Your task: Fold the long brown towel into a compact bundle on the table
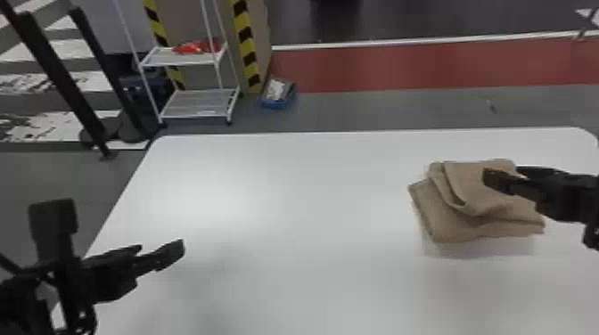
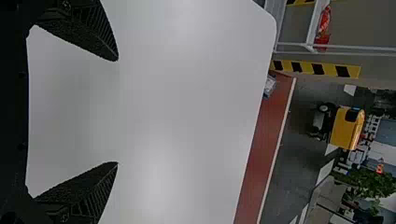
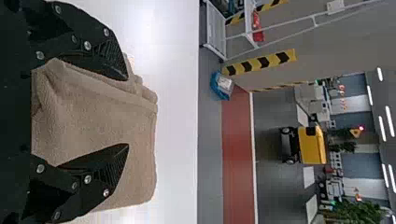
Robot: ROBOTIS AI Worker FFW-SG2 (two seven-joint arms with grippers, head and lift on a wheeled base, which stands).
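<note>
While towel (image 1: 450, 220) lies part-folded on table (image 1: 289, 214) at right, long axis seemingly crosswise, nearer right gripper (image 3: 127, 112) hangs above, empty fingers spread; left gripper (image 2: 116, 112), open, empty, well apart leftward.

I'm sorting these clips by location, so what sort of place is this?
Probably an industrial hall, such as a factory or warehouse floor. Black-and-yellow hazard stripes mark the upright edges behind the table, a red floor lane runs past, and a yellow wheeled vehicle stands farther off.
</note>
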